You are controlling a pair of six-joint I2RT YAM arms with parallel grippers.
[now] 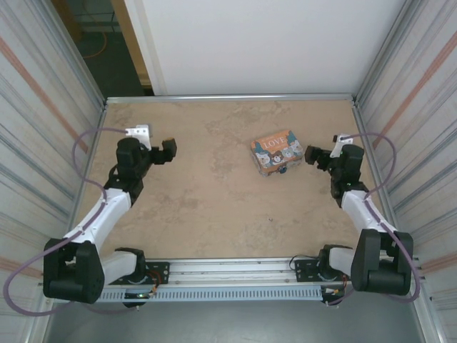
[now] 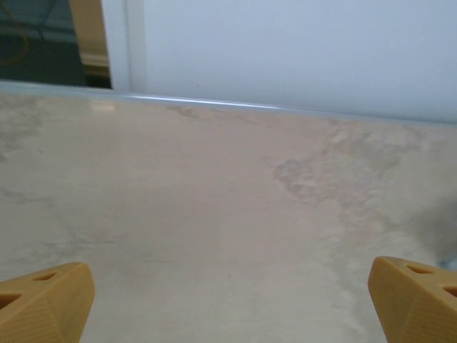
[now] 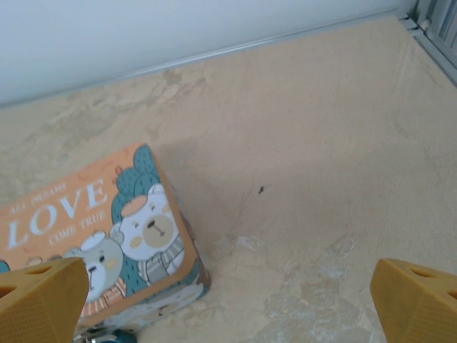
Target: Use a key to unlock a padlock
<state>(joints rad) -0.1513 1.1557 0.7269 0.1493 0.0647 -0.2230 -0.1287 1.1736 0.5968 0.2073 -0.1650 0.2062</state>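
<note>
A tiny padlock with a blue-teal body and a glint of silver metal [image 3: 118, 336] hangs from the clasp on the front side of an orange rectangular tin printed with "LOVE" and cartoon animals [image 1: 277, 151]. In the right wrist view it lies at the very bottom of the frame, just beside the left-hand yellow fingertip. So little of it is visible that the direction of its long axis and shackle cannot be told. The right gripper [image 1: 312, 155] hovers just beside the tin with its two yellow fingers spread wide apart, holding nothing. From this gripper, the padlock is low and to the left, close in, with the tin directly behind it. The left gripper [image 1: 168, 150] is well apart from the lock, across the tan marbled tabletop [image 1: 214, 193], with the tin and lock off to its right. Its fingers are also spread wide and empty, over bare surface. The right arm is plainly nearer, so it is likely the one to reach the lock first.
</note>
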